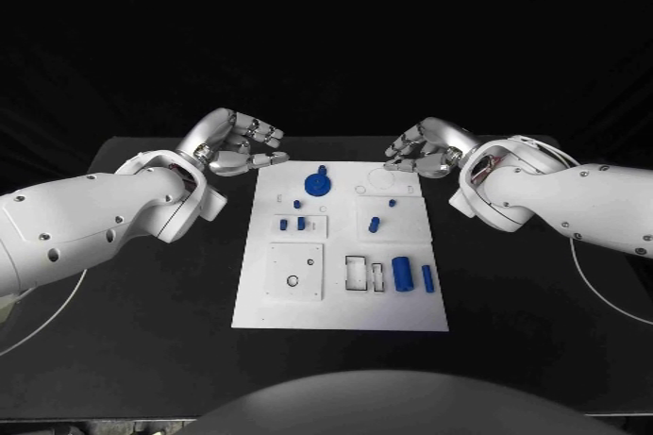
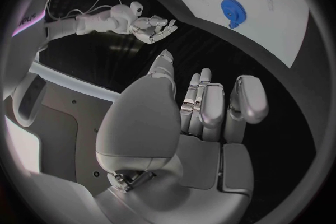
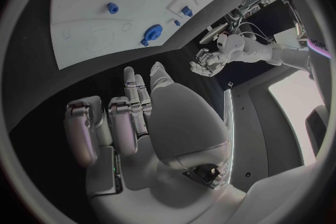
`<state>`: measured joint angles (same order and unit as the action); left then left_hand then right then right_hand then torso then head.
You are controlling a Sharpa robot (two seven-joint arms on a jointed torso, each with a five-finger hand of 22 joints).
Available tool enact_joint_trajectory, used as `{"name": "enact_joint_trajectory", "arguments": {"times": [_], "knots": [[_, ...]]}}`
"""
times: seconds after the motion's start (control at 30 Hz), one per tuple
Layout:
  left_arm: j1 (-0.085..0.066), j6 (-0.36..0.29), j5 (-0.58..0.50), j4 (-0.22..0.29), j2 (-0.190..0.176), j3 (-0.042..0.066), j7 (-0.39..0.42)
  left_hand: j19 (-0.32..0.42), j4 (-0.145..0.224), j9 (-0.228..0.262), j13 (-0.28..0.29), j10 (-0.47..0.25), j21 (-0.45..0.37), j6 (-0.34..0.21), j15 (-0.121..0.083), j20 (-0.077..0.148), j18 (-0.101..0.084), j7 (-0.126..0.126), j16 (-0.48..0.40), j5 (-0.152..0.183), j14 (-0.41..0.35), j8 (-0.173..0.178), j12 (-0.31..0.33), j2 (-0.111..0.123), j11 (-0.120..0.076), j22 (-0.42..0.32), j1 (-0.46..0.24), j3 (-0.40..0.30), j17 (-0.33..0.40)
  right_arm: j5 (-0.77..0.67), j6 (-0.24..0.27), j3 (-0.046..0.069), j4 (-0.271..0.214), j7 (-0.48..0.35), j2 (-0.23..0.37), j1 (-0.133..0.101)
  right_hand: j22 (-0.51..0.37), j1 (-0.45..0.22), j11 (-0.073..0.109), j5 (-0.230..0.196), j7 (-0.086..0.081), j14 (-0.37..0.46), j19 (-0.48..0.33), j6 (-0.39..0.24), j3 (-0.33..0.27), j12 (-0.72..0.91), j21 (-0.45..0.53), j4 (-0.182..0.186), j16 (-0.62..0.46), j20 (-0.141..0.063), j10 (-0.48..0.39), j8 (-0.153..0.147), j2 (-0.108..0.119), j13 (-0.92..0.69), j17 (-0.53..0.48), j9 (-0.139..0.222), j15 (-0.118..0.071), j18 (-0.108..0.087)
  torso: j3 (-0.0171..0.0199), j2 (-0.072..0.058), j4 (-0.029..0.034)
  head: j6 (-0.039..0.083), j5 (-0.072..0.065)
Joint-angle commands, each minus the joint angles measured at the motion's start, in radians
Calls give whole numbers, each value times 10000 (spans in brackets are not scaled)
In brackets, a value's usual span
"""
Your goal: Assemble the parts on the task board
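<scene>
Both hands hover at the far corners of the task board, nothing picked yet. The blue gear lies at the board's far end, nearest the left hand; a clean top-down pinch looks best there. Left hand and right hand both empty, fingers loosely curled, touching nothing.

Legible text: none confirmed; dark lettering on the white robot arm in the right wrist view, unreadable; similar dark marking on the white arm in the left wrist view, unreadable.
</scene>
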<state>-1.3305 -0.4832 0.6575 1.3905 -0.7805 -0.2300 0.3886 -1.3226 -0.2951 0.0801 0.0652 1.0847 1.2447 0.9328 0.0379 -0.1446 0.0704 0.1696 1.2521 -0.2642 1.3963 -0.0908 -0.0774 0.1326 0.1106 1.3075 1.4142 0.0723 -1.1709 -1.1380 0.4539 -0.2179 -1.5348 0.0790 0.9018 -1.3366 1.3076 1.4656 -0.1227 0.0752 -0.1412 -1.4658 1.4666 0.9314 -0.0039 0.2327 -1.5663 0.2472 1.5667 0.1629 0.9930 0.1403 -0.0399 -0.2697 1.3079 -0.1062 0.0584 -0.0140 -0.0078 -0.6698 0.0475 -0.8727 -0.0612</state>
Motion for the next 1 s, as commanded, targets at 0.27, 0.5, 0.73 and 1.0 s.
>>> {"name": "enact_joint_trajectory", "arguments": {"times": [0.27, 0.5, 0.73, 1.0], "knots": [[138, -510, -3541, 401, 121, 8, 1134, 676, 4, -1, 10, 82, -1221, 91, -10, 13, 300, -25, -988, -35, -478, 64, 64, -298, -15, 863, -102, 232, 1036, -3397, -1412, 2, -154, 1019, 106, 89, 2632, 149, -96, -187, 231, -1050, 1042, 249, 68, -527, -45, -232, 41, 164, 242, -288, 145, 893, 2629, 133, 119, 140, 14, 13, -14, 1, -478], [159, -508, -3865, 474, 156, 7, 1154, 1065, 8, -3, 8, 86, -2062, 87, -25, 26, 440, -29, -1715, -27, -755, 84, 76, -432, -22, 512, -89, 252, 1761, -3955, -1910, 2, -116, 1223, -46, 264, 2632, 207, -82, -220, 299, -1050, 1042, 449, 124, -657, -45, -289, 41, 162, 343, -307, 140, 1147, 2629, 158, 112, 140, 27, 10, -14, 1, -498], [165, -539, -3936, 471, 140, 7, 1116, 1626, 14, -2, 10, 101, -3554, 86, -42, 49, 662, -34, -3026, -20, -1140, 102, 78, -536, -31, -152, -11, 302, 2962, -4350, -2451, 3, -23, 1506, -227, 409, 2632, 256, -67, -220, 293, -1050, 1042, 556, 175, -719, -45, -323, 41, 156, 410, -323, 111, 1281, 2629, 174, 103, 140, 28, 3, -19, 1, -472], [166, -554, -3948, 403, 153, 7, 1108, 1615, 16, -1, 11, 112, -3662, 88, -47, 54, 668, -36, -3136, -18, -1135, 103, 74, -573, -35, -206, 12, 301, 3043, -4560, -2702, 4, 54, 1747, -371, 492, 2632, 298, -5, -215, 270, -1050, 1042, 583, 219, -776, -45, -355, 41, 128, 464, -373, 101, 1401, 2629, 204, 56, 140, 26, 10, -17, 1, -507]]}}
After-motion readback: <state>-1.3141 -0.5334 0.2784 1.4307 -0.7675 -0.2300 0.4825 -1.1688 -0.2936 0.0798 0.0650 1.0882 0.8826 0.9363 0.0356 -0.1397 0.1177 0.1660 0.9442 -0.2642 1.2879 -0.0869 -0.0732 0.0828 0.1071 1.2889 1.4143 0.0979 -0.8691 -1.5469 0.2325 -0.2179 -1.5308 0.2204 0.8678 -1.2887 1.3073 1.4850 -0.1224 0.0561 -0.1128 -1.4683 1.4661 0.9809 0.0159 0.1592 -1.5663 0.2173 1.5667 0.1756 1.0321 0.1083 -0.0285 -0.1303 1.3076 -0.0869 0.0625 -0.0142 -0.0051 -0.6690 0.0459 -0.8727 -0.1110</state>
